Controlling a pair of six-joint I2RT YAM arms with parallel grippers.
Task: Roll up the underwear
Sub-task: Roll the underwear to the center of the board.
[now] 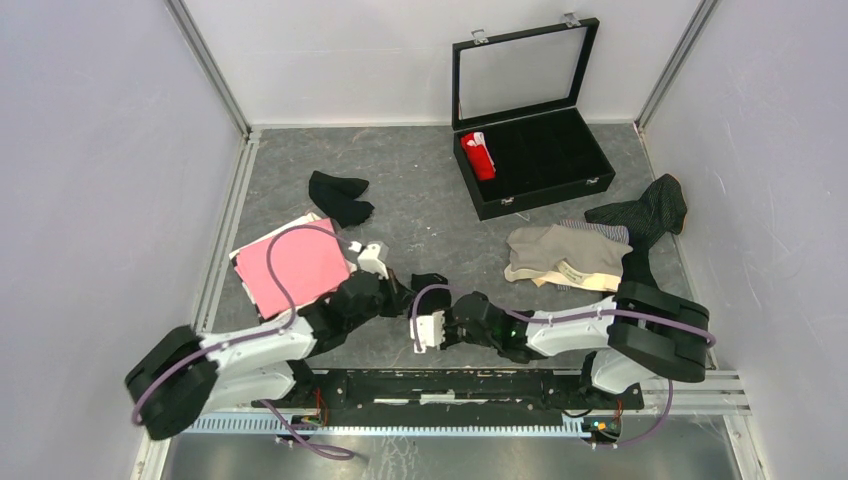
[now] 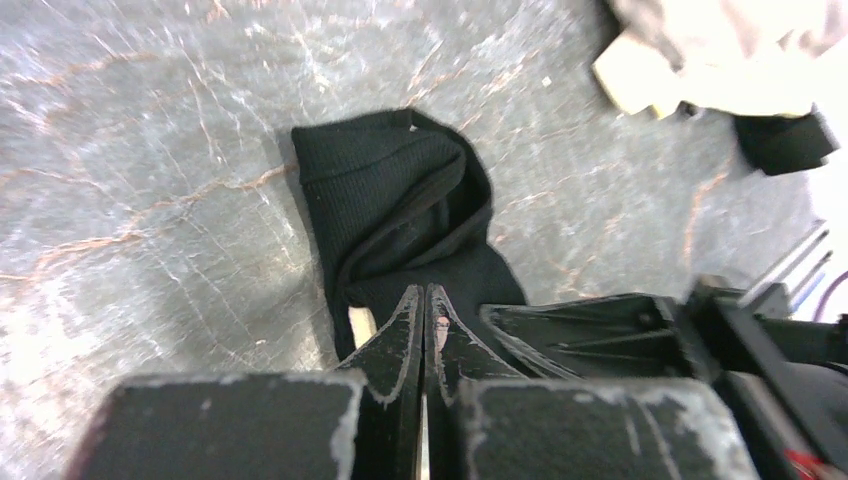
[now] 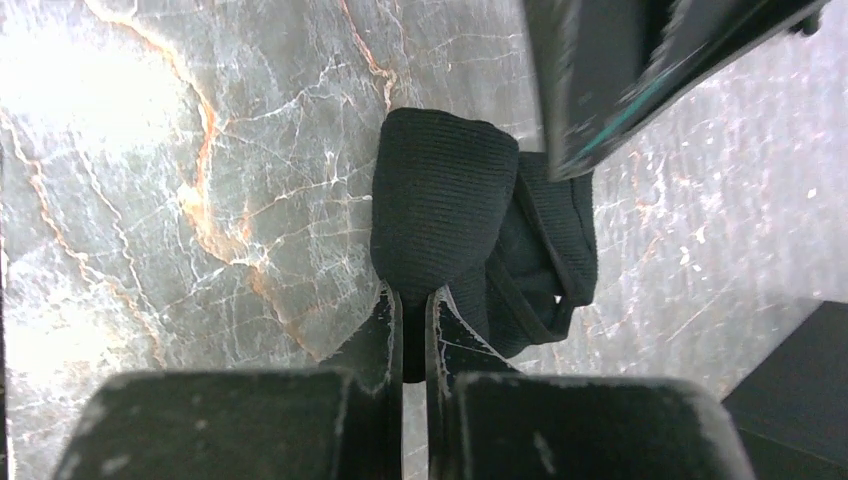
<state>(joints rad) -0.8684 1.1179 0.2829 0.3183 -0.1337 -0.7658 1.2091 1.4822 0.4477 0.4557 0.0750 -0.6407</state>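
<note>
A small black underwear (image 1: 430, 283) lies bunched on the grey table between my two grippers. In the left wrist view the black underwear (image 2: 400, 200) is partly folded, and my left gripper (image 2: 426, 298) is shut with its tips above the near edge of the cloth. In the right wrist view the black underwear (image 3: 445, 200) has a rolled end, and my right gripper (image 3: 412, 298) is shut with black cloth between its fingers. From above, the left gripper (image 1: 400, 292) and right gripper (image 1: 452, 303) meet at the garment.
A pink garment (image 1: 295, 265) lies left, another black one (image 1: 340, 197) behind it. Beige (image 1: 565, 258) and dark pinstriped (image 1: 645, 212) garments lie right. The open black case (image 1: 560, 170) at the back holds a rolled red garment (image 1: 478, 155).
</note>
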